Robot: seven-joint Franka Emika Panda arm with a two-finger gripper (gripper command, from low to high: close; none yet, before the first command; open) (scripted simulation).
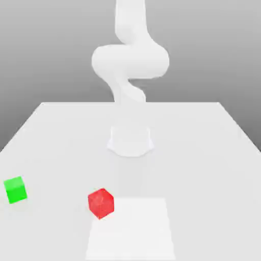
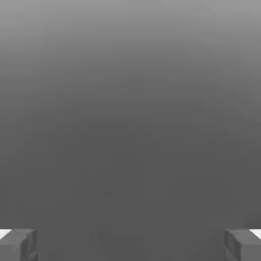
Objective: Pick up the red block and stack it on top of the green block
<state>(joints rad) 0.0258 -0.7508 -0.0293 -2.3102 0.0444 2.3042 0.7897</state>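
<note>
The red block point(image 1: 101, 203) sits on the white table point(image 1: 204, 153), near the front and a little to the exterior view's left of centre, turned with a corner toward the camera. The green block point(image 1: 15, 189) rests on the table far to the exterior view's left, well apart from the red one. In the hand view my gripper point(image 2: 130, 245) is open, its two grey fingertips point(image 2: 18, 244) standing wide apart with nothing between them and only plain grey background beyond. Neither block is touched.
The white arm point(image 1: 130, 61) rises from its round base point(image 1: 130, 140) at the middle of the table. A brighter rectangular patch point(image 1: 130, 229) lies at the table's front, just to the exterior view's right of the red block.
</note>
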